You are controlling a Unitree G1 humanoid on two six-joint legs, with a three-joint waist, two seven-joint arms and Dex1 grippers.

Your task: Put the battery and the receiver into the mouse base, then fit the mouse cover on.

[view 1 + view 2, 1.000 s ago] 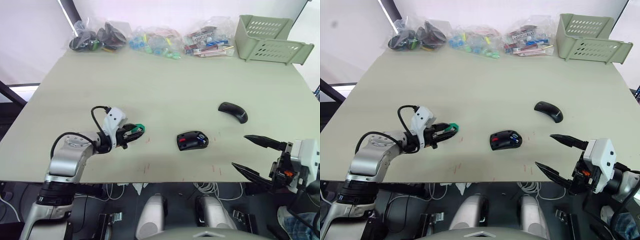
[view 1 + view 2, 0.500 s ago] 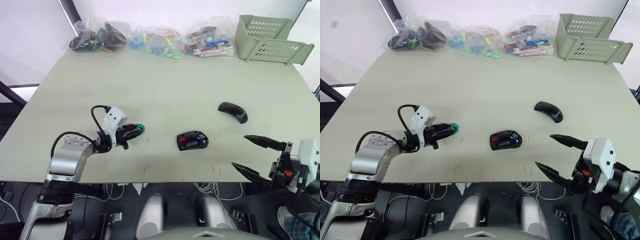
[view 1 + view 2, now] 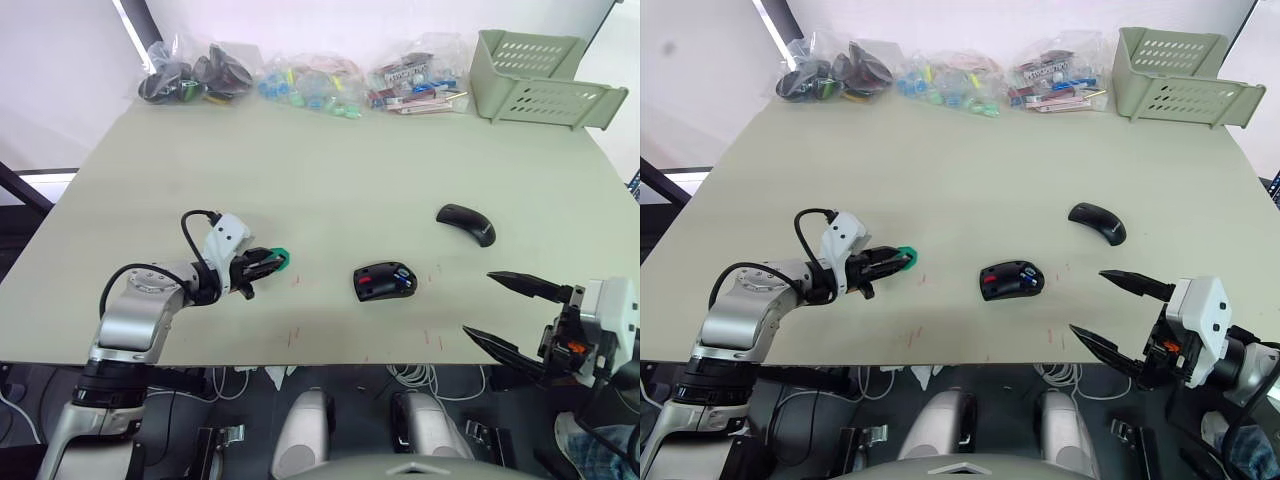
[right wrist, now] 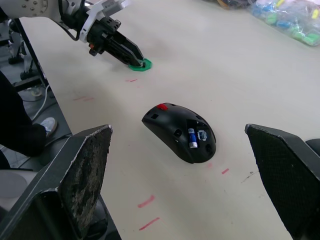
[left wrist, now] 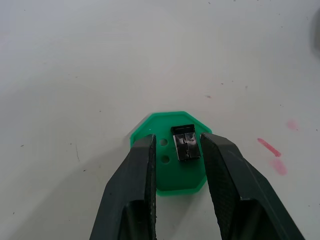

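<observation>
1. The base [image 3: 384, 281] lies on the table [image 3: 330, 170], the battery [image 4: 191, 144] in its compartment.
2. Left of the base, the left gripper [image 5: 177, 152] straddles the receiver [image 5: 185, 143] on a green disc [image 5: 170, 177], jaws narrow, not gripping.
3. The cover [image 3: 467, 223] lies beyond the base, to its right.
4. The right gripper [image 3: 500, 310], right of the base, gapes wide, empty.

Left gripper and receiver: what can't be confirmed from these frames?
- Whether the left gripper touches the receiver: wrist view shows fingers either side, contact unclear.
- Near part of the green disc: covered by the fingers.
- The receiver in the eye views: too small.
- The battery in the mouse base: how it is seated is too small to judge.
- Right gripper: fingers wide apart.
</observation>
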